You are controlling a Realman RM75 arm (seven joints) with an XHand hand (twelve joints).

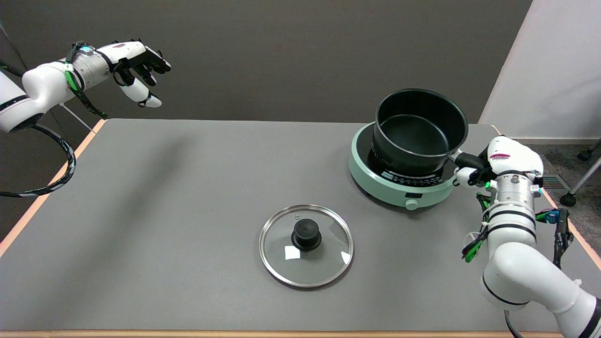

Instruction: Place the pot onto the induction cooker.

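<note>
Grey matting covers the table [188, 188], with a dark wall behind it and a pale panel at the far right. Largest of the task's things is the mint-green induction cooker [399, 190], lying just ahead of the fingers and to their left in the picture. On or just over its black top is the black pot [415, 131], tipped so that its mouth faces the camera; whether its base is fully down cannot be told. Its short handle runs straight back into the right hand [488, 166], whose fingers are wrapped closed around the handle's end. Well to the fingers' left and nearer the camera, a glass lid [306, 245] with a black knob lies flat on the matting, apart from everything else.

The risk from here looks to be the tilt. If the fingers let go while the pot leans, it could rock, slide toward the cooker's edge or drop with a knock on the glass top. Because the grip is only on the handle's end, a twist of the wrist could also swing the pot off-centre.
</note>
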